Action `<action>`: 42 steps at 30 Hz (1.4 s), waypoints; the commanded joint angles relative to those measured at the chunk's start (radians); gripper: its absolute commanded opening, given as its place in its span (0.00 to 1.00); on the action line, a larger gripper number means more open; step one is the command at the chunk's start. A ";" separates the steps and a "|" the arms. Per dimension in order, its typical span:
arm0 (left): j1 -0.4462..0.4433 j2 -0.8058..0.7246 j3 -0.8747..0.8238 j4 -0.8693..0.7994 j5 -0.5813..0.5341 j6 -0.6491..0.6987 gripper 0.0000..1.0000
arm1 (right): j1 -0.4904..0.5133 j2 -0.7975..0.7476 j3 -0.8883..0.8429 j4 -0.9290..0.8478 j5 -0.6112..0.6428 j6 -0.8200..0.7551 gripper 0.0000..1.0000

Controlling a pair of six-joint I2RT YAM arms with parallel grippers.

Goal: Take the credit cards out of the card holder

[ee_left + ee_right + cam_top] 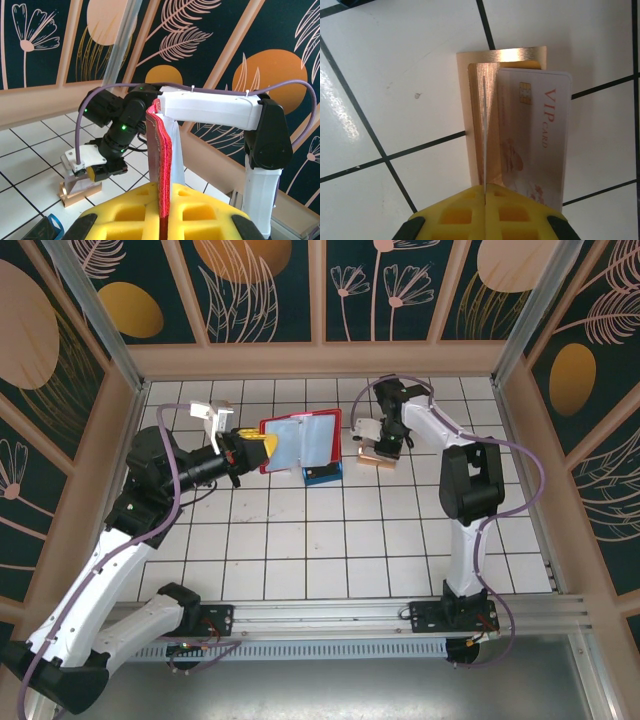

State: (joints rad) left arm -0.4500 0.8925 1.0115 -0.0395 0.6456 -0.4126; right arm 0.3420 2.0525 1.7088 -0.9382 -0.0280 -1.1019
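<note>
With left gripper (257,447) clamped on red card holder (300,440) held off the tiles, lower right gripper (484,192), pinched on edge-on card (483,130), flat onto copper block (500,56) beside VIP card (535,135), then release.

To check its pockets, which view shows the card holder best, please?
Top external: the card holder is spread open, pockets facing the camera. The left wrist view has it edge-on, clamped in the left gripper.

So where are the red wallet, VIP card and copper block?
red wallet (320,438), top view, right inner pocket
VIP card (540,150), right wrist view, printed face
copper block (500,56), right wrist view, brushed far end
</note>
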 commanded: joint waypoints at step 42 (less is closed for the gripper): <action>0.008 -0.030 -0.063 0.415 0.079 -0.273 0.00 | 0.063 -0.760 -0.299 0.535 -0.667 0.738 0.51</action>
State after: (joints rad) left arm -0.4500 0.8764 0.9405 0.2100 0.6651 -0.6083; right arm 0.3706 1.3087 1.4811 -0.4767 -0.5083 -0.4706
